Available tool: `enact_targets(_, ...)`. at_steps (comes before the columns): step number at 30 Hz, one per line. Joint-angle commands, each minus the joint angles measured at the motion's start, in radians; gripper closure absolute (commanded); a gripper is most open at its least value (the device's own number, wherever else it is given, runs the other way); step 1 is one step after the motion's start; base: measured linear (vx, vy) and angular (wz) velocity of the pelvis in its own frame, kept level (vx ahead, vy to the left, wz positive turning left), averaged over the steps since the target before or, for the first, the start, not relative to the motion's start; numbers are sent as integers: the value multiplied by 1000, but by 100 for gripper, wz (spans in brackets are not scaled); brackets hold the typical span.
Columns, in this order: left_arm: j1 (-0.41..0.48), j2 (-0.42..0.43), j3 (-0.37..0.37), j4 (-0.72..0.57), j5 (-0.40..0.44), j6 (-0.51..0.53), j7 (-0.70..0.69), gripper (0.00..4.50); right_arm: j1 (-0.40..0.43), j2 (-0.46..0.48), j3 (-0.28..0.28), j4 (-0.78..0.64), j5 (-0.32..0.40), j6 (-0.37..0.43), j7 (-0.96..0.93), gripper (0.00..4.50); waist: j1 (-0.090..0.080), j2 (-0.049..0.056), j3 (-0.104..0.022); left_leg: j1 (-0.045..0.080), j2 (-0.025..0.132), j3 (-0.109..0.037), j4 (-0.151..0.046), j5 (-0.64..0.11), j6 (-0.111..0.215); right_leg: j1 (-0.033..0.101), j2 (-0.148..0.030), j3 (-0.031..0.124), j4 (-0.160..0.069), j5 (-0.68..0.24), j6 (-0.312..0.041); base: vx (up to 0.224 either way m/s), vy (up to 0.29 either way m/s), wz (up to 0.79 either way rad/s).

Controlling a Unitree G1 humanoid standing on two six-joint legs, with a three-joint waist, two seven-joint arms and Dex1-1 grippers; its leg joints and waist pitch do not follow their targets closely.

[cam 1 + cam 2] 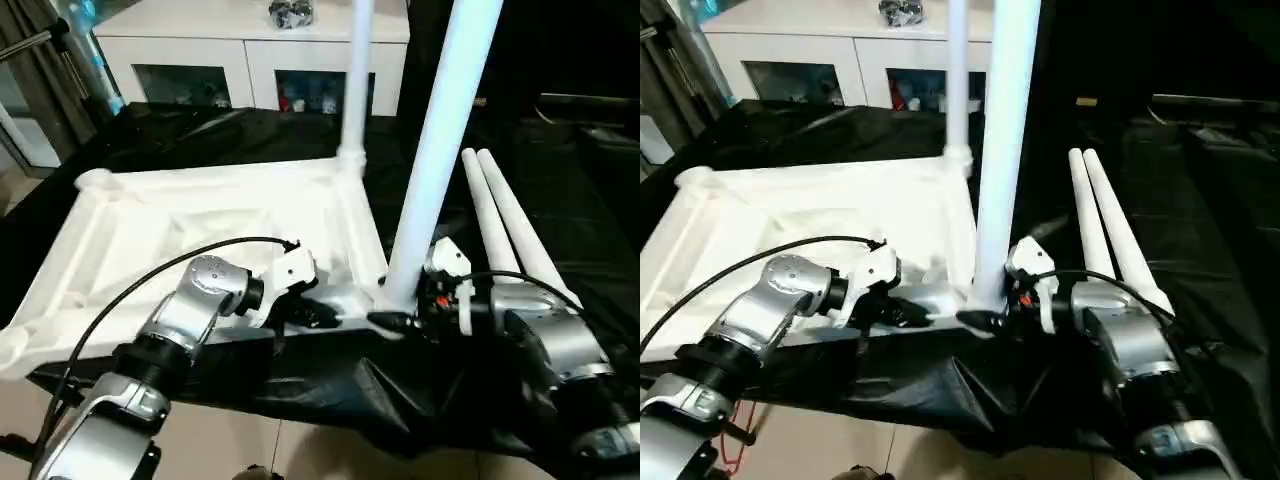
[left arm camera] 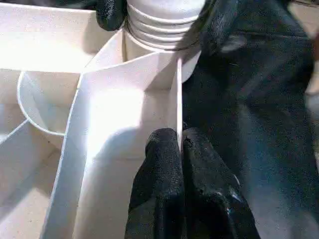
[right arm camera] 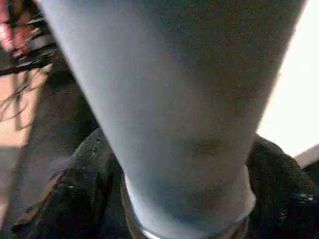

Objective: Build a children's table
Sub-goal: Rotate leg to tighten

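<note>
White plastic tabletop (image 1: 200, 230) lies upside down on black cloth (image 1: 330, 390); left gripper (image 2: 180, 144) pinches its thin rim rib. Right gripper (image 3: 184, 199) straddles the near-corner leg (image 1: 430, 170) at its base. Light, stiff, likely slippery: grip low, by the socket.

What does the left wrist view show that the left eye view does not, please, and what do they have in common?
Left wrist view alone: the left gripper shut on the thin side wall of the tabletop, and the ribbed base of the near leg at its corner socket. Left eye view alone: the far standing leg, two spare legs lying on the black sheet, and the white cabinet. Both: tabletop underside up, near leg, right gripper around its base.
</note>
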Motion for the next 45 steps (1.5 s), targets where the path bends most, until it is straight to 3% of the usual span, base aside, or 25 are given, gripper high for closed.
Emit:
enact_targets(1, -15, -16, -11, -45, -33, -14, -13, 450, 3, 18, 65, -48, 20, 22, 52, 130, -3, -6, -67, 21, 57, -18, -76, -291, 49, 45, -63, 52, -81, -315, -207, 0, 0, 0)
enact_targets(4, -14, -17, -7, -46, -37, -11, -5, 450, 10, 24, 69, -67, 13, 40, 49, 163, -3, -6, -68, 19, 56, -19, -75, -277, 49, 46, -63, 51, -80, -302, -209, 0, 0, 0)
enact_targets(9, -24, -47, 14, -27, -27, 5, 55, 450, 6, 59, 63, -42, -12, 40, -32, 172, -6, -11, -68, 18, 55, -18, -74, -266, 49, 45, -63, 51, -79, -293, -212, 0, 0, 0)
enact_targets(11, -33, -68, 28, -13, -24, 11, 95, 450, -8, 94, 51, 13, -53, 12, -129, 173, -11, -9, -66, 20, 51, -20, -74, -281, 33, 43, -64, 49, -85, -344, -198, 0, 0, 0)
enact_targets(12, -53, -96, 45, 14, -15, 19, 157, 450, -42, 148, 23, 112, -108, -23, -298, 174, -13, -8, -67, 19, 53, -22, -75, -277, 26, 43, -66, 49, -84, -348, -195, 0, 0, 0)
enact_targets(15, -88, -141, 65, 60, 4, 38, 265, 450, -107, 219, -30, 261, -134, -6, -504, 175, -41, -8, -65, 16, 46, -27, -77, -321, -4, 44, -63, 43, -85, -393, -183, 0, 0, 0)
enact_targets(16, -88, -141, 65, 60, 4, 38, 265, 450, -107, 219, -30, 261, -134, -6, -504, 176, -46, -8, -63, 24, 45, -26, -75, -351, -1, 40, -64, 44, -95, -419, -176, 0, 0, 0)
enact_targets(17, -99, -157, 73, 72, 8, 49, 303, 450, -126, 238, -44, 300, -133, -5, -553, 176, -47, -2, -64, 24, 46, -26, -74, -348, 0, 38, -65, 46, -93, -409, -179, 0, 0, 0)
enact_targets(18, -99, -157, 73, 72, 8, 49, 303, 450, -126, 238, -44, 300, -133, -5, -553, 176, -52, -5, -63, 22, 45, -24, -75, -349, 6, 38, -62, 46, -95, -399, -182, 0, 0, 0)
enact_targets(20, -140, -237, 109, 127, 26, 92, 494, 450, -193, 328, -92, 415, -121, -19, -713, 176, -57, -4, -65, 21, 44, -24, -74, -334, 9, 38, -62, 46, -92, -371, -193, 0, 0, 0)
enact_targets(25, -146, -270, 113, 139, 40, 96, 545, 450, -231, 377, -111, 481, -126, -65, -759, 176, -55, -7, -70, 15, 44, -22, -71, -288, 37, 45, -61, 45, -87, -311, -206, 0, 0, 0)
enact_targets(26, -144, -271, 109, 139, 45, 92, 546, 450, -238, 387, -117, 491, -120, -82, -748, 121, -55, -6, -71, 15, 44, -21, -70, -284, 41, 45, -61, 45, -86, -301, -208, 0, 0, 0)
enact_targets(27, -140, -269, 102, 136, 51, 83, 540, 450, -244, 394, -124, 496, -108, -93, -729, 107, -54, -6, -72, 14, 45, -21, -69, -281, 48, 46, -63, 45, -85, -288, -212, 0, 0, 0)
enact_targets(29, -131, -263, 90, 126, 54, 71, 523, 450, -257, 399, -132, 515, -101, -112, -719, 86, -52, -12, -73, 12, 46, -21, -69, -264, 60, 49, -64, 45, -80, -268, -220, 0, 0, 0)
enact_targets(33, -107, -236, 70, 97, 43, 58, 466, 450, -249, 367, -119, 492, -113, -151, -664, 55, -54, -7, -72, 9, 47, -21, -70, -259, 70, 51, -62, 44, -78, -250, -224, 0, 0, 0)
enact_targets(38, -91, -210, 63, 73, 35, 49, 413, 450, -216, 312, -109, 427, -101, -162, -551, 55, -47, -8, -74, 11, 48, -18, -66, -233, 89, 54, -63, 46, -75, -199, -243, 0, 0, 0)
enact_targets(41, -87, -191, 73, 79, 44, 50, 425, 450, -125, 211, -89, 258, -78, -137, -425, 55, -30, -7, -75, 14, 52, -16, -64, -195, 116, 55, -60, 47, -71, -150, -245, 0, 0, 0)
enact_targets(44, -88, -190, 79, 87, 46, 55, 439, 450, -79, 167, -110, 172, -64, -123, -413, 55, -20, -10, -72, 16, 51, -15, -66, -211, 103, 51, -61, 47, -76, -197, -237, 0, 0, 0)
enact_targets(45, -86, -192, 84, 89, 46, 59, 450, 450, -57, 151, -125, 131, -52, -108, -413, 55, -18, -1, -73, 17, 51, -16, -65, -218, 98, 51, -62, 47, -76, -206, -235, 0, 0, 0)
